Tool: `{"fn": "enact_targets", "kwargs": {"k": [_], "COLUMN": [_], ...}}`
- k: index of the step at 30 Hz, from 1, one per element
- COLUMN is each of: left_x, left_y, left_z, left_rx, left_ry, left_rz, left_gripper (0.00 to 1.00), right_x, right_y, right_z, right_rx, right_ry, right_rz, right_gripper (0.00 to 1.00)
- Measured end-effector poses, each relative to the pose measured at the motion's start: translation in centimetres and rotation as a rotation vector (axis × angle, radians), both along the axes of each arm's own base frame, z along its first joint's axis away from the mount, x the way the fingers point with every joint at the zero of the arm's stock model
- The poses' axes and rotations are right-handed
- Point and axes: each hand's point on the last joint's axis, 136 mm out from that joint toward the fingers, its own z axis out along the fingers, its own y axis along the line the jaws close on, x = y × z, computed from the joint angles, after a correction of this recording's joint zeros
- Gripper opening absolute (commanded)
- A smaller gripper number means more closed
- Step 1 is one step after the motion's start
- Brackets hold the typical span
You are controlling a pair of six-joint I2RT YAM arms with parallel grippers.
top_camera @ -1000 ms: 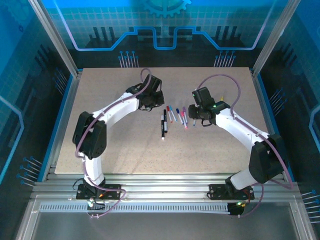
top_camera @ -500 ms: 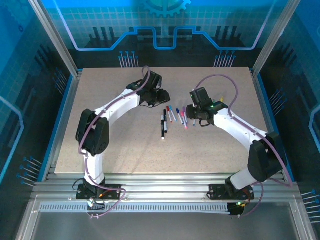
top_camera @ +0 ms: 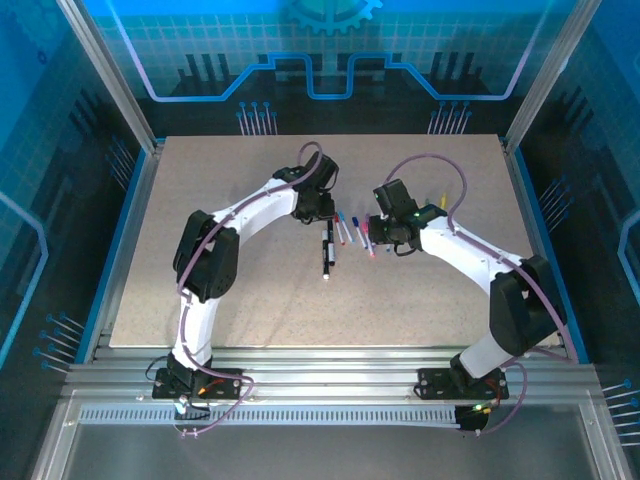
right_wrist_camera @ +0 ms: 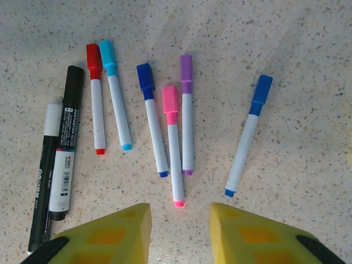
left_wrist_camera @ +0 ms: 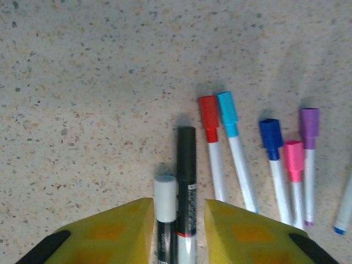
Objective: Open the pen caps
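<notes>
Several capped pens lie side by side on the speckled table [top_camera: 250, 290]. In the left wrist view a white cap [left_wrist_camera: 165, 190] and a black cap [left_wrist_camera: 186, 148] sit on two dark pens, which lie between the fingers of my open left gripper [left_wrist_camera: 179, 206]; a small gap shows beside them. To their right lie red [left_wrist_camera: 209, 113], light-blue [left_wrist_camera: 227, 110], dark-blue [left_wrist_camera: 270, 135], pink [left_wrist_camera: 293, 157] and purple [left_wrist_camera: 309, 124] caps. My right gripper [right_wrist_camera: 180, 212] is open and holds nothing, just short of the pink pen's [right_wrist_camera: 175, 159] tail end. A blue-capped pen [right_wrist_camera: 246, 140] lies apart.
From above, my left gripper [top_camera: 318, 210] and right gripper [top_camera: 375, 232] flank the row of pens [top_camera: 345, 230]. A small yellow object [top_camera: 443, 202] lies behind the right arm. Metal frame posts and blue panels edge the table.
My left arm has come down toward the dark pens and its jaws have parted around them. My right gripper has crept slightly left toward the pen row.
</notes>
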Motion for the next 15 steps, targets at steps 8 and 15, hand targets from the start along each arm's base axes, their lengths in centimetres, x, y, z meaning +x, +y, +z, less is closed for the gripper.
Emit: {"fn": "enact_targets", "kwargs": {"k": [8,15], "left_x": [-0.7,-1.3], "left_y": [-0.3,-0.8], "left_z": [-2.4,-3.0], "left_rx": [0.048,0.061], "left_ry": [0.042,0.056], "left_rz": [-0.012,-0.027], "left_gripper": [0.31,0.31], "right_x": [-0.1,-0.2], "right_y": [0.5,0.8], "right_z": [-0.8,-1.1], "right_rx": [0.013,0.015], "right_ry": [0.025,0.034], "right_rz": [0.009,0.017], "right_gripper": [0.34,0.34]}}
